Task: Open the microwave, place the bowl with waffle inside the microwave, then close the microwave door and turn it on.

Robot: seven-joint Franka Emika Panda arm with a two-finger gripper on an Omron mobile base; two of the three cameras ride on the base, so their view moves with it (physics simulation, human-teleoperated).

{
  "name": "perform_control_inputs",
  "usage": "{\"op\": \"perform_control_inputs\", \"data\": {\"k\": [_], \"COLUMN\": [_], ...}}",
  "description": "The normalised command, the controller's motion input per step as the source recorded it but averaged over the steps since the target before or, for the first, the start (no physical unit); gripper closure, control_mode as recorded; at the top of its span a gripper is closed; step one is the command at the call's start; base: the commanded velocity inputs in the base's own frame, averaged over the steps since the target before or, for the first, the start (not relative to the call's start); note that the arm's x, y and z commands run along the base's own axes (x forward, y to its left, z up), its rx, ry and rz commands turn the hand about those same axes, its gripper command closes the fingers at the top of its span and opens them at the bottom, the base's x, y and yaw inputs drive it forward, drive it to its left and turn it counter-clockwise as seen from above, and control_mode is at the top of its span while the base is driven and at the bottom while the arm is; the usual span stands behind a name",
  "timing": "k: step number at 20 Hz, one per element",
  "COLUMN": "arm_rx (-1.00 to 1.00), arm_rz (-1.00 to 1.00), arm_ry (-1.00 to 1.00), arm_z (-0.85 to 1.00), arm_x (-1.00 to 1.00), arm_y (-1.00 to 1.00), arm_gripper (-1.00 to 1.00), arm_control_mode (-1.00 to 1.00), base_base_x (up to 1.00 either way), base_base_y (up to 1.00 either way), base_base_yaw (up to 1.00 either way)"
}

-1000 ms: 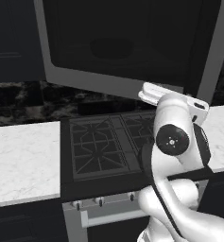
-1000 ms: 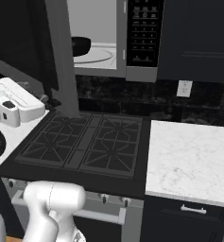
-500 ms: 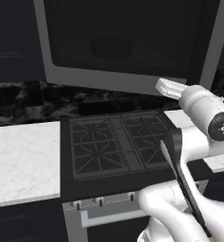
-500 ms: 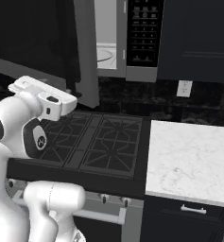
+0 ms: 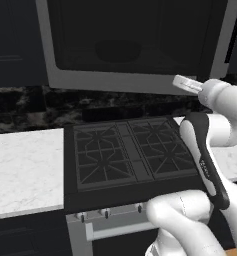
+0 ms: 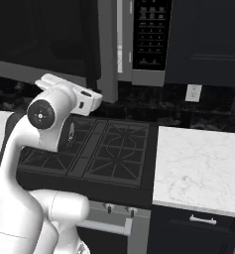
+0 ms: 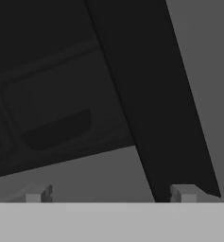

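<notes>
Microwave (image 6: pixel 139 39) mounted above stove (image 5: pixel 130 155). Microwave door (image 5: pixel 130 45) nearly closed in left base view, its dark glass and grey steel frame facing the camera; in right base view, door (image 6: pixel 49 39) seen swung toward the cavity with only a narrow pale slit left beside the black button panel (image 6: pixel 149 34). Rows of small white markings present on that panel; too small to read. No brand or label legible anywhere. Long black bar handle (image 7: pixel 151 108) seen close up in hand view, running diagonally across the door's grey frame and dark glass.

Fingers (image 7: pixel 108 194) spread wide, released, grasping nothing; tips just short of the door's lower frame, the right-hand tip (image 7: pixel 183 193) at the base of the handle. Contact with door not determinable.

Dim rounded shape behind the glass (image 5: pixel 117 50), possibly the bowl inside; waffle not discernible.

White marble countertop (image 6: pixel 203 168) flanking stove on both sides. Wall outlet (image 6: pixel 193 93) above right-hand countertop.
</notes>
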Motion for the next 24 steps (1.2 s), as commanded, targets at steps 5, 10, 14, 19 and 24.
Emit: {"op": "perform_control_inputs", "data": {"k": [5,10,14,19,24], "arm_rx": [0.0,0.0,-0.01,-0.02,-0.01], "arm_rz": [-0.01,-0.05,-0.01,-0.02,-0.05], "arm_ry": [0.04,0.0,0.0,0.0,0.0], "arm_z": [0.09,0.04,0.0,0.0,0.0], "arm_x": [0.3,0.29,0.41,0.58,0.54], "arm_y": [-0.01,0.0,0.0,0.0,0.0], "arm_gripper": [-1.0,-1.0,-1.0,-1.0,-1.0], "arm_control_mode": [-1.0,-1.0,-1.0,-1.0,-1.0], "base_base_x": [0.0,0.0,0.0,0.0,0.0], "base_base_y": [0.0,0.0,0.0,0.0,0.0], "base_base_yaw": [0.0,0.0,0.0,0.0,0.0]}}
